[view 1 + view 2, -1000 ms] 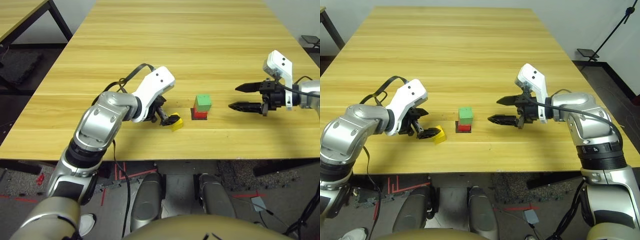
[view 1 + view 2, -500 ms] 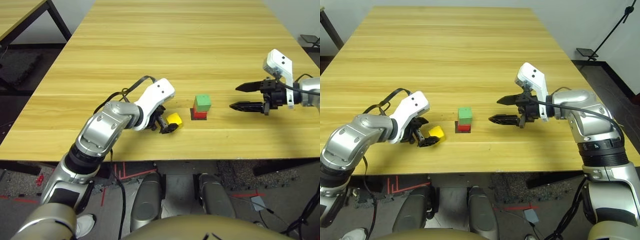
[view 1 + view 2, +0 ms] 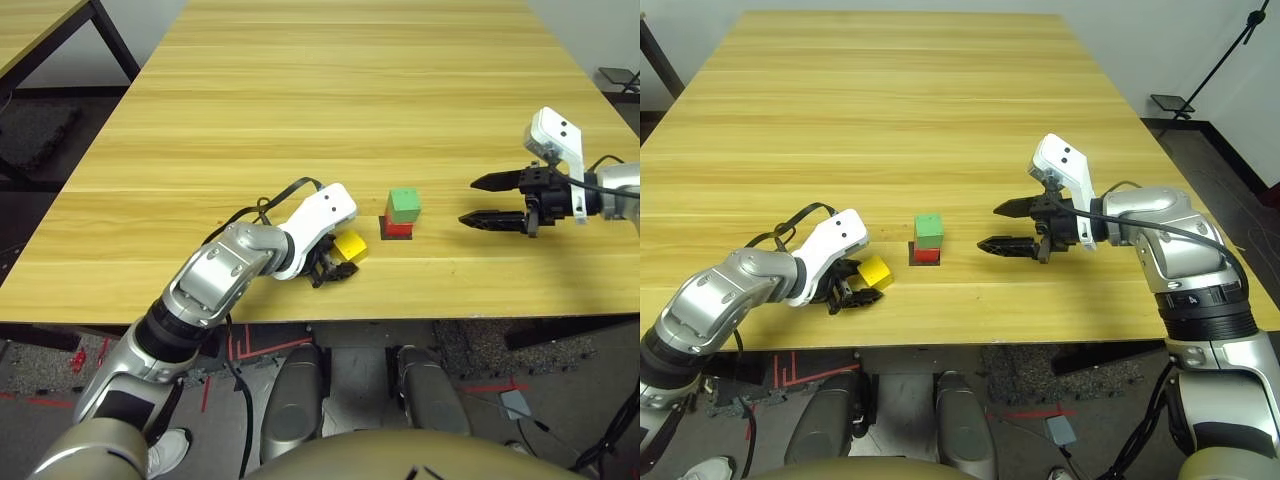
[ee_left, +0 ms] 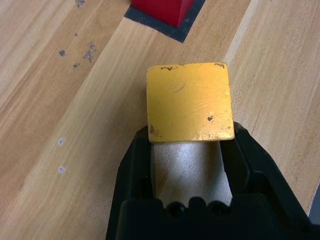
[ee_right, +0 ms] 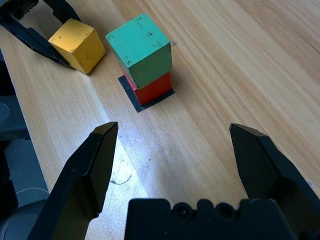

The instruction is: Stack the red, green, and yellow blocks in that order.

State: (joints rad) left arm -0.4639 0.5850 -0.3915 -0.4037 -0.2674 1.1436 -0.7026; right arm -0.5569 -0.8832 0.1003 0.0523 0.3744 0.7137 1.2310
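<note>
The table is seen from the head by two eyes, forward and down; the green block is shared with the right wrist's closer view.

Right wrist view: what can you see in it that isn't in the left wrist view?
Only the right wrist view, of these two: the green block, sitting on the red one, and the right gripper, open.

Only the left wrist view, of these two: two little pale spots on the table.

Both: the yellow block, held by the left gripper, the red block and the black patch under it.
</note>
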